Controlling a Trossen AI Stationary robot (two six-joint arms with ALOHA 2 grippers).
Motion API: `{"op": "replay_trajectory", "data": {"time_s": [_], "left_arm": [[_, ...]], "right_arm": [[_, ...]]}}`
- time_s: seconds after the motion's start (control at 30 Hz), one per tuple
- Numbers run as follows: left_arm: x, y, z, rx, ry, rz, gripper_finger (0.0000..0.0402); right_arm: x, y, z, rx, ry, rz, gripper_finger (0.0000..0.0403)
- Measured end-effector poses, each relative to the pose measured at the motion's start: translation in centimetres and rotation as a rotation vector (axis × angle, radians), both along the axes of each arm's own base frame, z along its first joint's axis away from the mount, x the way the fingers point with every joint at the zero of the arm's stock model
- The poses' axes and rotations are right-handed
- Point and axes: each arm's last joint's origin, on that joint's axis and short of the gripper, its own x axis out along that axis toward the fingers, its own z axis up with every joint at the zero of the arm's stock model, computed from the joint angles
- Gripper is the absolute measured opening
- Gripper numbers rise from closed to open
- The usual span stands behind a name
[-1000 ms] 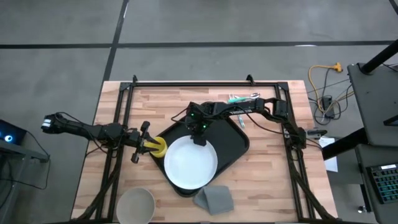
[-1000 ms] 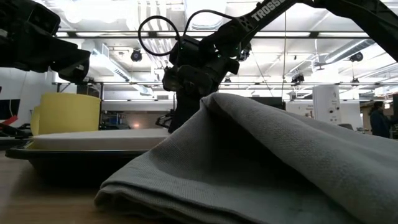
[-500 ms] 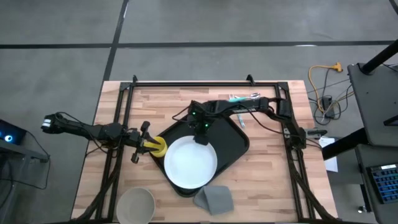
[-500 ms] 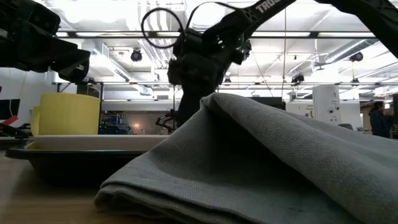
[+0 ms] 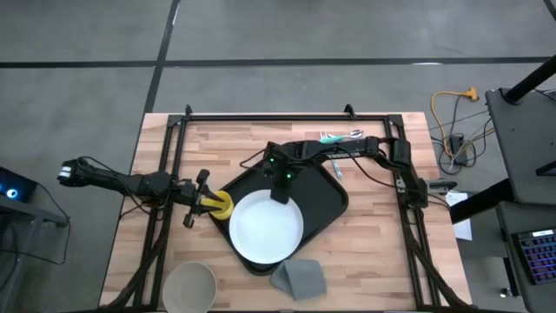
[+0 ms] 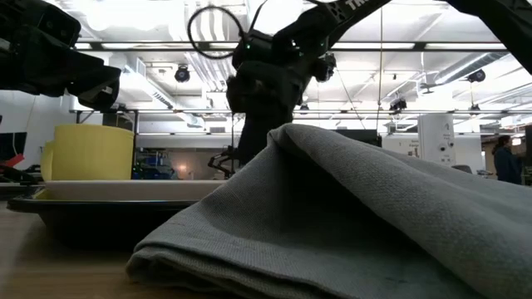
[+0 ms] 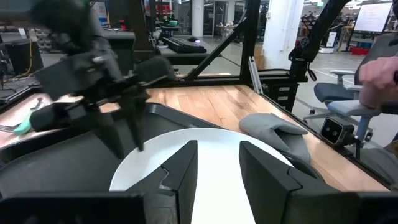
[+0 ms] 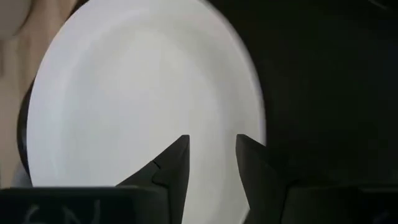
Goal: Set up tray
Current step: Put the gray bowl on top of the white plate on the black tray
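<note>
The black tray (image 5: 326,196) lies skewed in the middle of the table and carries the round white plate (image 5: 265,228) on its near half. My right gripper (image 5: 279,196) hangs over the plate's far rim with its fingers pointing down; they are open and a little above the plate (image 8: 124,93). A yellow cup (image 5: 224,205) stands upright at the tray's left corner (image 6: 91,151), its base hidden. My left gripper (image 5: 204,202) hovers beside and above the cup, open, pointing toward the plate (image 7: 155,162). The cup does not show between its fingers.
A folded grey cloth (image 5: 300,276) lies at the near edge, against the tray's near corner. A beige bowl (image 5: 189,287) sits near-left. Teal-handled cutlery (image 5: 339,137) lies at the far edge. A person's hand (image 7: 379,74) shows beyond the table.
My right gripper has risen a little above the plate's far rim. The plate, the tray and the cup have stayed in place.
</note>
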Motion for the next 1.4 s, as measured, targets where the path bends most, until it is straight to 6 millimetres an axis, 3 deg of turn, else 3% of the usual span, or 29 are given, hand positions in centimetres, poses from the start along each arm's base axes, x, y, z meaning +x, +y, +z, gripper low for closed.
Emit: {"op": "replay_trajectory", "data": {"time_s": [0.17, 0.4, 0.6, 0.83, 1.1, 1.4], "left_arm": [[0.0, 0.0, 0.0, 0.0, 0.0, 0.0, 0.0105], [0.0, 0.0, 0.0, 0.0, 0.0, -0.001, 0.0105], [0.0, 0.0, 0.0, 0.001, 0.001, 0.0, 0.0105], [0.0, 0.0, -0.1, 0.001, 0.006, -0.001, 0.0105], [0.0, 0.0, 0.0, 0.001, 0.004, 0.0, 0.0105], [0.0, 0.0, -0.1, 0.001, 0.005, 0.0, 0.0105]], "right_arm": [[0.1, 1.5, 0.4, -0.042, -0.036, 0.095, 0.0123], [0.5, 4.3, 3.8, -0.107, -0.264, 0.2, 0.0123], [-1.2, 6.5, 6.5, -0.144, -0.385, 0.266, 0.0123], [-5.6, 8.2, 8.0, -0.298, -0.523, 0.229, 0.0123], [-11.9, 7.7, 7.9, -0.342, -0.682, 0.218, 0.0123], [-19.0, 7.4, 9.6, -0.424, -0.898, 0.232, 0.0123]]}}
